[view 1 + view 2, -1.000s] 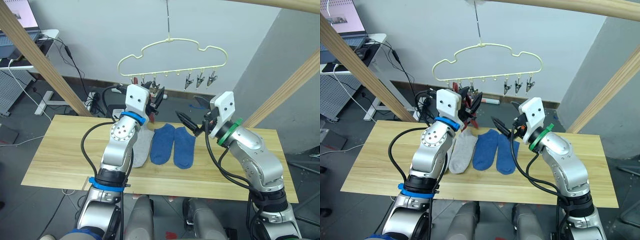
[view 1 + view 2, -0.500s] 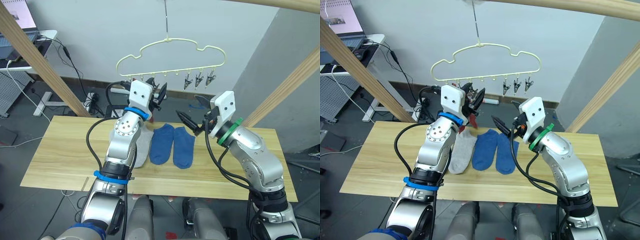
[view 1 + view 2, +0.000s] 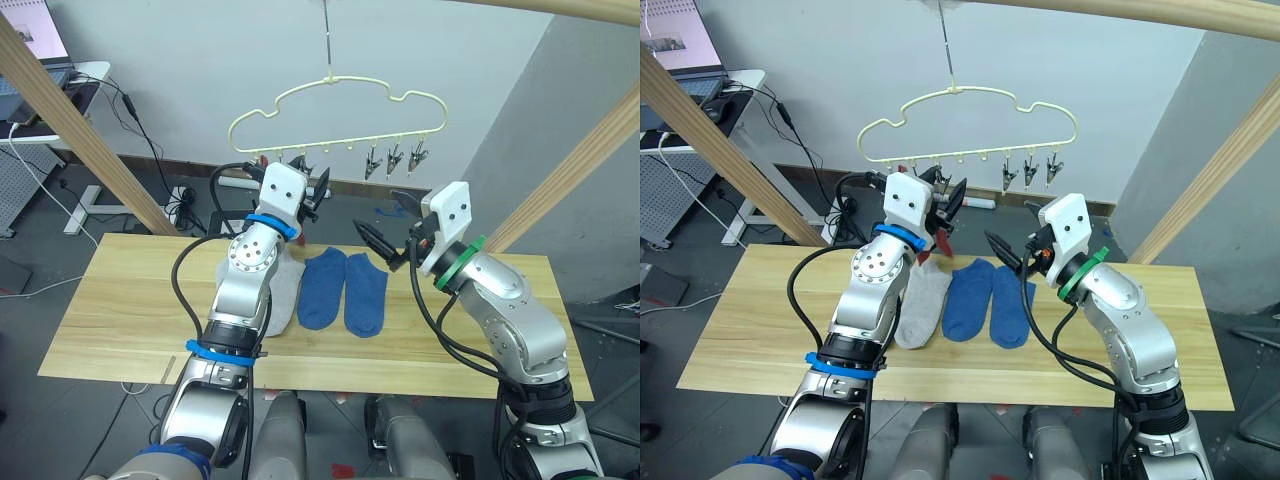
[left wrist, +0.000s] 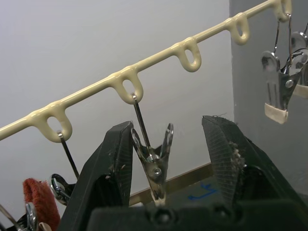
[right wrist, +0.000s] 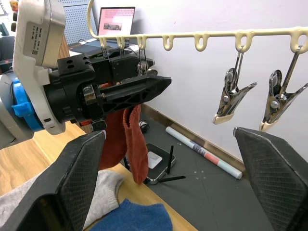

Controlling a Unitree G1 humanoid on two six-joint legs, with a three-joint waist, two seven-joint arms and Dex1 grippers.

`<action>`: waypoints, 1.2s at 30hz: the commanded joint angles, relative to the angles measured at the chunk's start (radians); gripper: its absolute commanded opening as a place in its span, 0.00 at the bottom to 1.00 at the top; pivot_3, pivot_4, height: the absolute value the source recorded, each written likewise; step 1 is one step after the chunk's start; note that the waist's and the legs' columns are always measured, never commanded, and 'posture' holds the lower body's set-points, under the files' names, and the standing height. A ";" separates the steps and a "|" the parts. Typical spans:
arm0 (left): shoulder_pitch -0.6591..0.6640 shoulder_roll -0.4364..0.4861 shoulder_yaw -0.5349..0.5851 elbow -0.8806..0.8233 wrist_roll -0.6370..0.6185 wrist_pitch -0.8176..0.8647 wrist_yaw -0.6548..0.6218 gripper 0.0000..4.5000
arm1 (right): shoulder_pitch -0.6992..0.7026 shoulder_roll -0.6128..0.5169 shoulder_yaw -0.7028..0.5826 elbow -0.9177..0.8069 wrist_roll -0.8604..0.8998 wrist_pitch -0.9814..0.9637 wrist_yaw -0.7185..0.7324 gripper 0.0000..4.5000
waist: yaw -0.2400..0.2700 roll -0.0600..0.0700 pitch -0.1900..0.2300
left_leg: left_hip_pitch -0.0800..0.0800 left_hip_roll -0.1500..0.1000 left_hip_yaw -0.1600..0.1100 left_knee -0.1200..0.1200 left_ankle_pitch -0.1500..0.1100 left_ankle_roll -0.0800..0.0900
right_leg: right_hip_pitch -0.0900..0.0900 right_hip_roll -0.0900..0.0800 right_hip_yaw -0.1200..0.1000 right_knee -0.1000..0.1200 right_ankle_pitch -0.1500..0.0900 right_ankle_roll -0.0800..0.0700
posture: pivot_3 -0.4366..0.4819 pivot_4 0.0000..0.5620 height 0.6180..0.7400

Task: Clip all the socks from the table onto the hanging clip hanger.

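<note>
Light grey knit sock [image 3: 921, 310] on the table is partly covered by the left arm. Rust red knit sock [image 5: 129, 139] has its top hidden behind the left gripper [image 5: 144, 91], clip contact unclear. Pale-yellow wire clip hanger [image 4: 130, 84] is cropped at both edges in the left wrist view.

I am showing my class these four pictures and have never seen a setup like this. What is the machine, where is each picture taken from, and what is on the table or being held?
It is a humanoid robot with two arms. Two pictures come from cameras in its head, looking down over the arms; the other two come from a camera on each wrist.

On the wooden table lie a grey sock and two blue socks. Above hangs a pale yellow clip hanger with small metal clips. Rust red socks already hang from clips on its left end.

The left gripper is raised to the hanger, its jaws open either side of one clip. The right gripper hovers open, holding nothing.
</note>
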 commanded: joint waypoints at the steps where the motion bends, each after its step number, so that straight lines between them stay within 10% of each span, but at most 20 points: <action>1: -0.026 -0.002 0.003 -0.019 0.009 -0.028 0.005 0.50 | -0.003 -0.003 -0.001 -0.053 0.008 -0.003 -0.003 1.00 | 0.000 0.000 0.000 | 0.000 0.000 0.000 0.000 0.000 0.000 | 0.000 0.000 0.000 0.000 0.000 0.000 | 0.59 0.48 1.00; 9: -0.032 -0.005 0.014 -0.023 0.002 -0.025 0.004 0.06 | 0.001 0.003 -0.005 -0.052 0.020 0.008 -0.007 1.00 | 0.000 0.000 0.000 | 0.000 0.000 0.000 0.000 0.000 0.000 | 0.000 0.000 0.000 0.000 0.000 0.000 | 0.60 0.49 1.00; 19: -0.027 0.000 0.038 -0.049 -0.048 0.050 -0.024 0.04 | 0.048 -0.062 0.091 0.055 -0.126 0.041 -0.040 1.00 | 0.001 0.000 0.000 | 0.000 0.000 0.000 0.000 0.000 0.000 | 0.000 0.000 0.000 0.000 0.000 0.000 | 0.60 0.50 1.00; 36: -0.042 0.077 0.520 -0.237 -1.015 1.033 -0.004 0.04 | -0.143 0.131 0.250 1.088 -0.403 -0.288 -0.121 1.00 | -0.009 -0.001 0.000 | 0.003 0.000 -0.002 0.001 0.000 0.000 | 0.004 0.000 -0.001 0.001 0.001 0.000 | 0.67 0.50 1.00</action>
